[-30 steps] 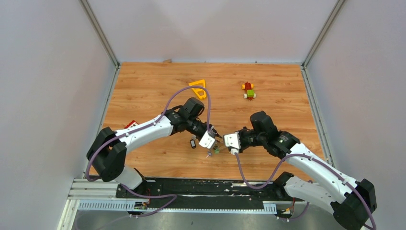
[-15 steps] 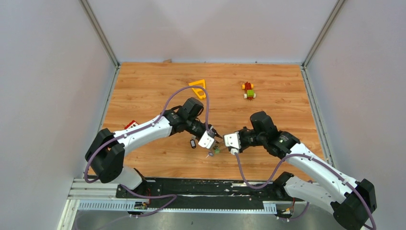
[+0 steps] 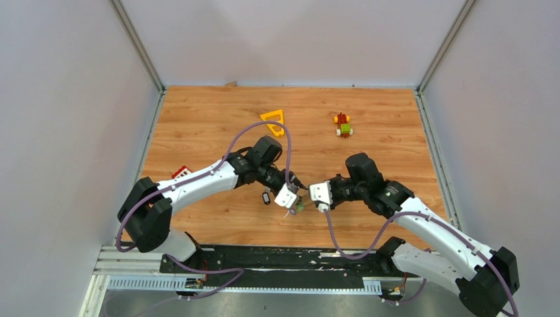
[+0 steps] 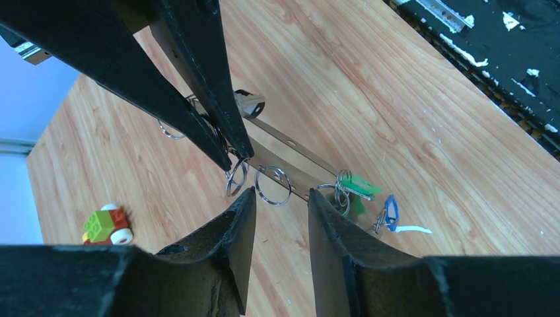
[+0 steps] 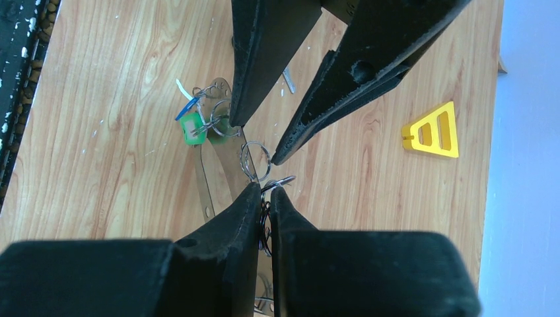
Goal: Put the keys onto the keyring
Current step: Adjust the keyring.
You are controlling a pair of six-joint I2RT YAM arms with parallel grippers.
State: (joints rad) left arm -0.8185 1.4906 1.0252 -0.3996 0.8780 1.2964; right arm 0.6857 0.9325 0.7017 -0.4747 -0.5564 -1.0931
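While the right hand (image 5: pixel 264 190) pinches one end, keyring (image 4: pixel 304 179) stretches leftward.

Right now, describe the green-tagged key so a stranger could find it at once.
On the wooden table, look where the left pincer and right pincer meet. A cluster of small keys is there; yours carries the only green plastic tag, beside a blue one.

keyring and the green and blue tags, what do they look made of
The keyring: likely metal, polished; thin flat strip with a mirror-like sheen. Green tag and blue tag: probably plastic, matte; saturated flat colour without glint.
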